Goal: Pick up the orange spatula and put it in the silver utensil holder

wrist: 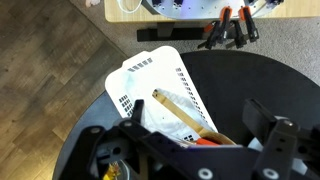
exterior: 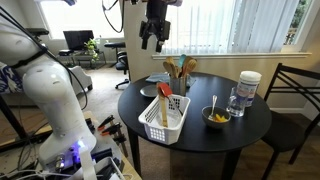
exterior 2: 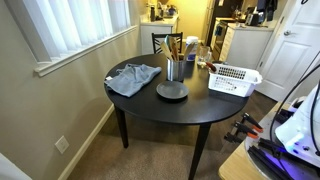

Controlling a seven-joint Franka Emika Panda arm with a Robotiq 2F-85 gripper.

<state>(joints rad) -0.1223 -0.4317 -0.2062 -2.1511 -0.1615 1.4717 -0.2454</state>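
Observation:
The orange spatula (exterior: 164, 91) stands in the white slatted basket (exterior: 160, 125) at the table's near left, its orange-red head sticking up. In the wrist view its head (wrist: 205, 141) lies in the basket beside a pale wooden stick (wrist: 178, 109), partly hidden by the gripper body. The silver utensil holder (exterior: 185, 84) stands behind the basket with brown wooden spoons (exterior: 175, 68) in it; it also shows in an exterior view (exterior 2: 176, 69). My gripper (exterior: 152, 42) hangs open and empty, high above the table's near left side; its fingers (wrist: 180, 128) frame the basket from well above.
On the round black table (exterior: 250, 128) are a white jar with a white lid (exterior: 248, 88), a glass (exterior: 234, 103), a small bowl with yellow content (exterior: 216, 118), a grey cloth (exterior 2: 133, 78) and a dark plate (exterior 2: 171, 92). A chair (exterior: 295, 85) stands beside the table.

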